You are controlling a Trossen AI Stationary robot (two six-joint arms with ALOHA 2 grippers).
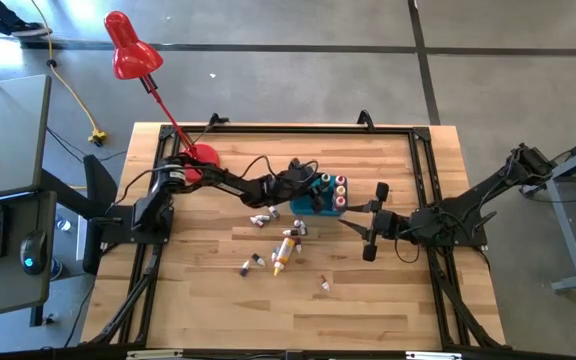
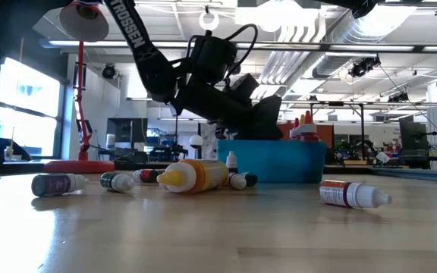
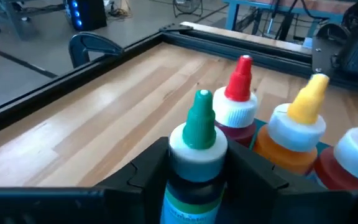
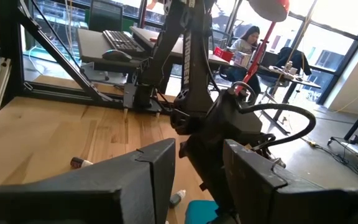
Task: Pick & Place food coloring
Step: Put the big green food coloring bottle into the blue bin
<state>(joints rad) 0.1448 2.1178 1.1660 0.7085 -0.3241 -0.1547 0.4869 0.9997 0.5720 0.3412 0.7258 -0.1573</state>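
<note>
Wooden slats of the worktable (image 1: pixel 218 300) carry a blue plastic bin (image 1: pixel 320 205) where several capped bottles already stand, with loose little food coloring bottles (image 1: pixel 283 250) scattered just beside it. Over the bin, the left gripper (image 3: pixel 197 171) flanks an upright green-tipped bottle (image 3: pixel 197 140), apparently being placed; next, it should let go and lift straight up. Near the bin's other side, the right gripper (image 4: pixel 197 162) waits, fingers parted and empty.

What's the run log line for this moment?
left gripper: around green-tipped bottle over blue bin | right gripper: open, waiting beside bin | loose bottles: on table
</note>
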